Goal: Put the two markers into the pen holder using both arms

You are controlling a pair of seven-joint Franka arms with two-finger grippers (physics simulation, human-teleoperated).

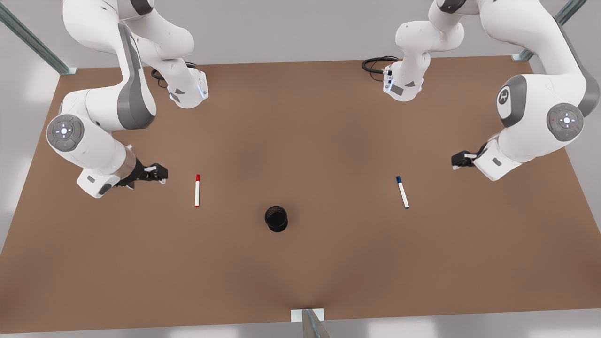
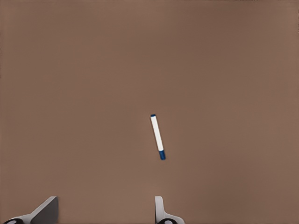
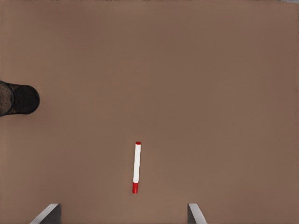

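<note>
The red-capped marker [image 1: 197,191] [image 3: 136,167] lies flat on the brown table [image 1: 300,122], toward the front view's left. My right gripper [image 1: 158,173] [image 3: 122,215] hovers open just beside it, apart from it. Toward the front view's right lies the blue-capped marker [image 1: 402,192] [image 2: 157,136]. My left gripper [image 1: 458,160] [image 2: 105,215] hangs open a little way off from it, holding nothing. The black pen holder [image 1: 276,218] [image 3: 17,98] stands upright between the two markers, nearer the table's front edge.
Both arm bases [image 1: 188,89] [image 1: 404,84] sit at the table's far edge with black cables beside them. A metal post [image 1: 311,324] rises at the front edge, and slanted frame struts [image 1: 33,40] stand at the back corners.
</note>
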